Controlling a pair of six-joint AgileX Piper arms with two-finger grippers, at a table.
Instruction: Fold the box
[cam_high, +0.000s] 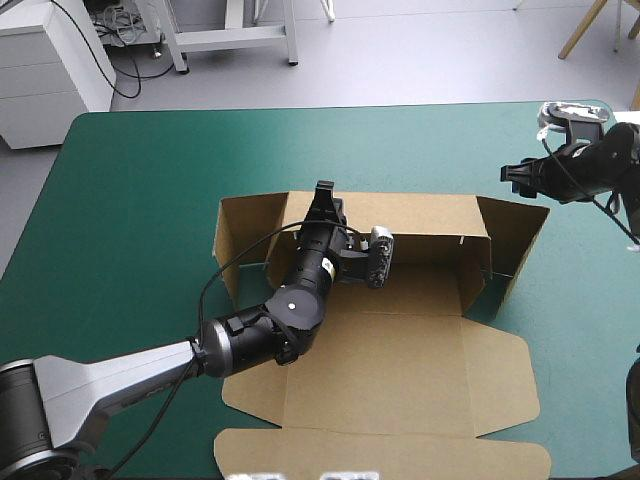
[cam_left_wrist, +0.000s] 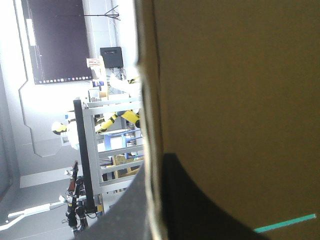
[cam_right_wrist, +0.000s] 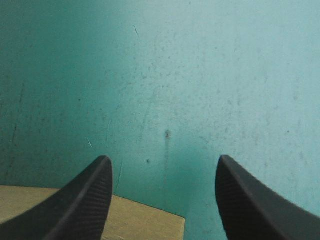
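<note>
Two claws logged. The left claw (cam_high: 323, 192) is pinching the top edge of the raised back wall of the box (cam_high: 400, 365), one black finger on each side of the board. The box sits mid-bench under that arm, side flaps standing, lid lying flat. The right claw (cam_right_wrist: 162, 161) is spread over the bare teal-green bench (cam_high: 130, 200), just beside the right flap. A corner of brown board shows beneath one finger.
</note>
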